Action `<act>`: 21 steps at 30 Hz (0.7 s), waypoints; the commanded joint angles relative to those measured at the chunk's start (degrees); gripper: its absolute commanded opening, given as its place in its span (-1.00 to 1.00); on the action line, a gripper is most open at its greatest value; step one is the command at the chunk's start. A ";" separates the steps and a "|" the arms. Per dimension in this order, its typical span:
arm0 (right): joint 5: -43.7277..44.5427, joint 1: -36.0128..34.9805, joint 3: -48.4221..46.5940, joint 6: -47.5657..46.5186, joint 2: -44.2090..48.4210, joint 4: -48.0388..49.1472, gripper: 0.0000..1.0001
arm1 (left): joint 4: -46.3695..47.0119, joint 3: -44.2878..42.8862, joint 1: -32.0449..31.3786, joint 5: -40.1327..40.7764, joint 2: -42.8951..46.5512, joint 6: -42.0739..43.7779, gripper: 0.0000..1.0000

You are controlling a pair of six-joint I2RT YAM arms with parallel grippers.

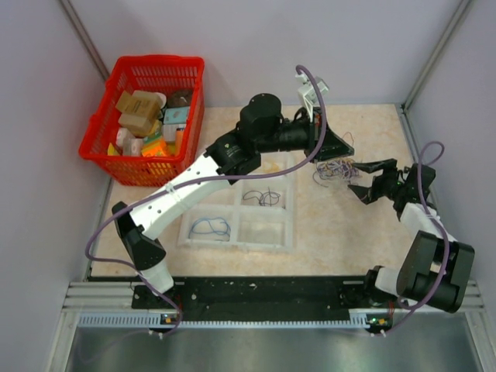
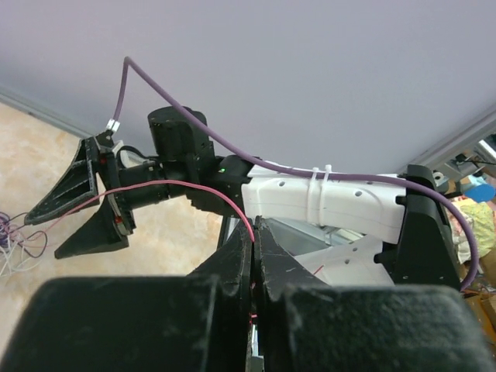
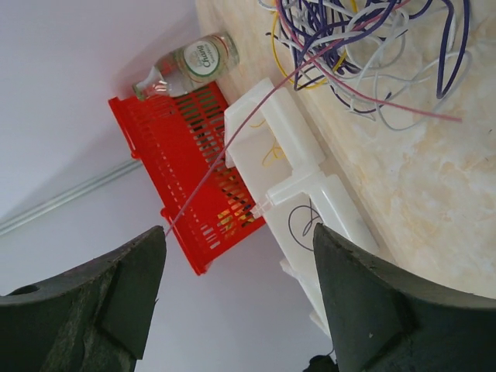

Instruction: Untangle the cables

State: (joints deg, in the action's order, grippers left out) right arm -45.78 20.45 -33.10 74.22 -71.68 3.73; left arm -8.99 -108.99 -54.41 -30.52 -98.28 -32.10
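Observation:
The cables (image 1: 335,169) lie in a loose bunch of purple, white, pink and yellow loops on the table right of centre. They also show at the top of the right wrist view (image 3: 372,46) and at the left edge of the left wrist view (image 2: 12,240). My left gripper (image 1: 345,147) hovers just behind the bunch. It is shut (image 2: 255,223) on a thin pink wire (image 2: 178,186). That wire runs taut from the bunch past my right gripper's finger (image 3: 147,256). My right gripper (image 1: 358,180) is wide open (image 3: 239,236) beside the bunch, holding nothing.
A white compartment tray (image 1: 293,217) sits mid-table with a dark wire (image 1: 263,198) and a blue wire (image 1: 209,226) in separate cells. A red basket (image 1: 159,60) of boxes stands at the back left. A bottle (image 3: 190,62) stands to the right of it. Walls close in on three sides.

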 commanded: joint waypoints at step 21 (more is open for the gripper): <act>-0.63 -6.47 -5.30 15.44 -9.36 15.80 -0.31 | 5.66 2.38 0.18 -1.03 7.93 -1.74 -1.00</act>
State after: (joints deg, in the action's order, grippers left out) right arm -46.85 14.63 -36.12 88.68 -80.73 15.88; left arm -6.37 -107.00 -54.41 -31.94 -93.78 -34.44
